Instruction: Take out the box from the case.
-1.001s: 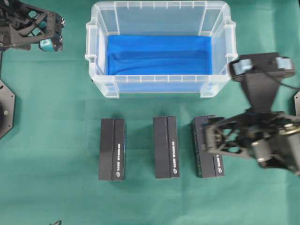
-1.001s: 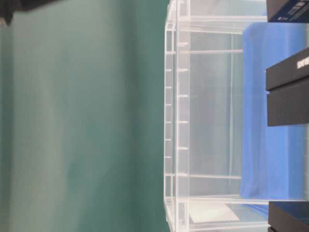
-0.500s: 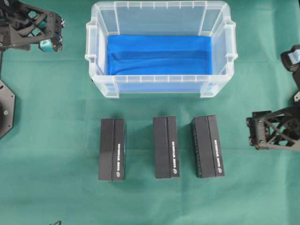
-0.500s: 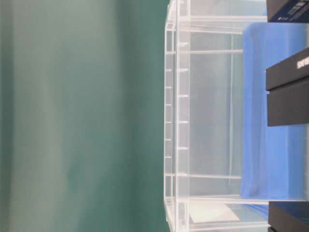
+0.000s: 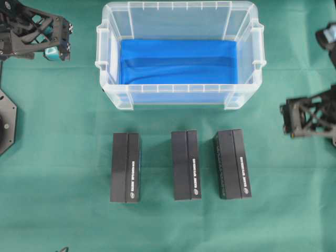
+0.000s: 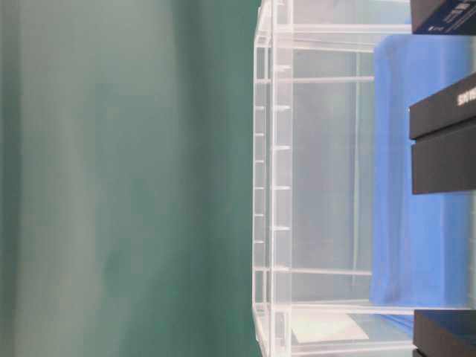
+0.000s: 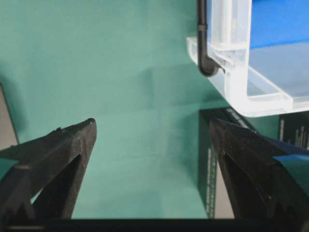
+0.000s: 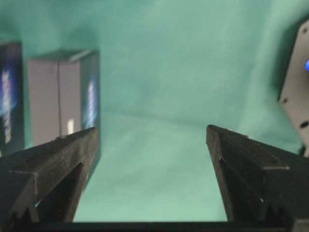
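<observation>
Case status: the large clear plastic bin with rimmed edge and blue lining, your case [image 5: 178,58], sits at the far middle of the green cloth-covered surface [image 5: 63,147]. From overhead you see only the blue cloth inside it; no box left in there as far as that view shows.

Three dark rectangular boxes lie in a row on the surface just in front of the case, long sides parallel, apart from each other: the left box [image 5: 125,167], the middle box [image 5: 186,165], the right box [image 5: 232,164]. None touches the case. My read: they're spaced like that so each stays clear of its neighbours.

Left gripper [image 5: 55,44] hangs off to the far left, beside the case's left end. In its wrist view its jaws stand wide apart, nothing between them, with the case corner and a dark box edge ahead.

Right gripper [image 5: 287,119] is at the right edge, well apart from the right box. Its wrist view shows the jaws spread wide and empty over bare cloth, a box off to the side.

Judgement: both arms are clear of the row, the left still, the right still moving away. With the case apparently emptied, you look at or near the end. The table-level view is too tight to confirm more.
</observation>
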Action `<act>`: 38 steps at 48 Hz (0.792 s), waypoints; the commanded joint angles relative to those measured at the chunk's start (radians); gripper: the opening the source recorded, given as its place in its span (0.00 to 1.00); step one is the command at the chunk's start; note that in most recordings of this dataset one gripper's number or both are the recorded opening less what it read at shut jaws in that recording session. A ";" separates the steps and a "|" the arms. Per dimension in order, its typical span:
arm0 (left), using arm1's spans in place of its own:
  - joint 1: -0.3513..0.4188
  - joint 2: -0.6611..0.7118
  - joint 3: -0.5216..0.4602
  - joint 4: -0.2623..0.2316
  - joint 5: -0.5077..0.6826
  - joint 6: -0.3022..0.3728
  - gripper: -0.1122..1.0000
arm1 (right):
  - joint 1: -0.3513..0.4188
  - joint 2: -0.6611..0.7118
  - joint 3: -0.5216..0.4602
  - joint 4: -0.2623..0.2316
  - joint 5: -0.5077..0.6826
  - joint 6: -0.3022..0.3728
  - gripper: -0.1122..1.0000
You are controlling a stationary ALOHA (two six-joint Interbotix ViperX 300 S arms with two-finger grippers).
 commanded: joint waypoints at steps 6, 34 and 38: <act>-0.003 -0.011 -0.012 0.000 0.003 -0.006 0.97 | -0.133 -0.043 0.015 -0.003 -0.031 -0.121 0.91; -0.003 -0.017 -0.009 0.000 0.034 -0.003 0.97 | -0.443 -0.052 0.043 0.002 -0.130 -0.400 0.91; -0.003 -0.014 -0.009 0.000 0.038 -0.003 0.97 | -0.459 -0.052 0.041 0.003 -0.130 -0.416 0.91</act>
